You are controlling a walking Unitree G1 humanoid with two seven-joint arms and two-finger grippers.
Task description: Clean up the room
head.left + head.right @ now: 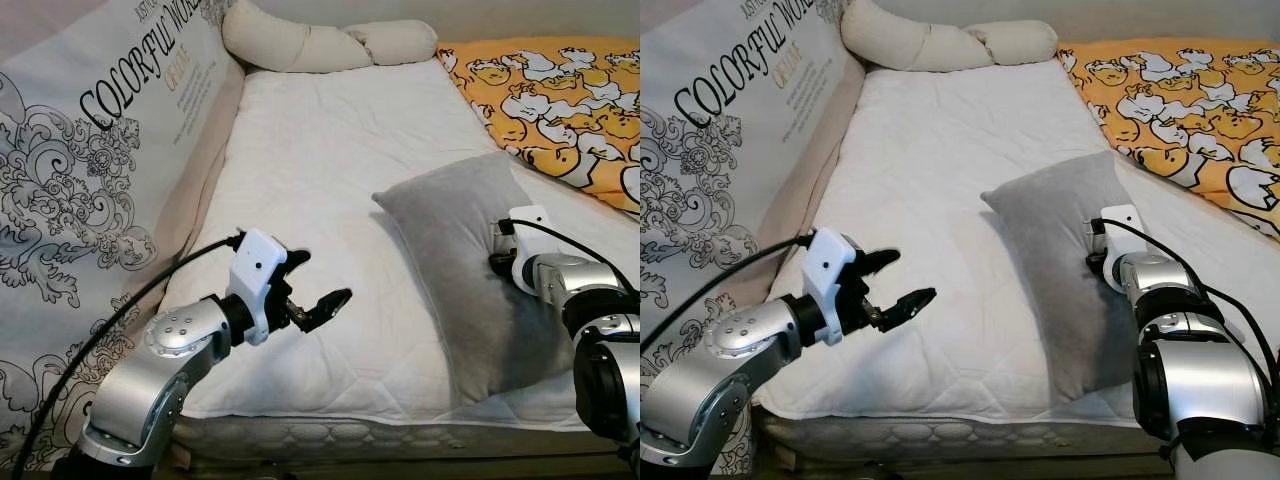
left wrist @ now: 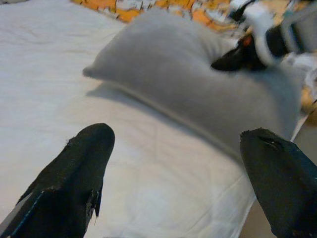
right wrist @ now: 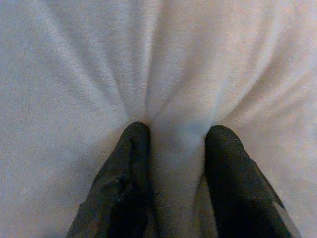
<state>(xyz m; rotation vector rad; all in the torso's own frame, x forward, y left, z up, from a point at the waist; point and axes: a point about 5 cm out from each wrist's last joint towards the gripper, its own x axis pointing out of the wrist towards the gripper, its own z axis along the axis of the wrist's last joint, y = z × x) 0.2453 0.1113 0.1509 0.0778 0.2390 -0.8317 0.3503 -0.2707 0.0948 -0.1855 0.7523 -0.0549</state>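
Right gripper (image 3: pixel 171 148) is in there, its two black fingers pinched on a fold of the grey pillow (image 1: pixel 470 270), and the fabric puckers up between the pads and fans out in creases around them, so that reads as a real bite on the cover. Over on the other side, the left gripper (image 1: pixel 315 300) hovers above the white mattress pad (image 1: pixel 300 190), fingers spread wide and holding nothing, pointed across the bed toward the pillow. The pillow lies on the near right part of the bed, long axis running from a far corner toward the middle of the bed down to the front edge. The right arm is on its right side, the left well apart with bare sheet between. So the pillow sits to the right of the free gripper, and I'd say any two-handed lift turns on that gap closing. Beyond it, the yellow duck-print blanket (image 1: pixel 560 100) covers the far right, a long cream bolster (image 1: pixel 320 45) lies at the head, and a printed panel (image 1: pixel 90 190) stands along the left. Hard to tell: the pillow's near right corner is hidden behind the right arm, and how much filling the pinch has caught can't be made out.
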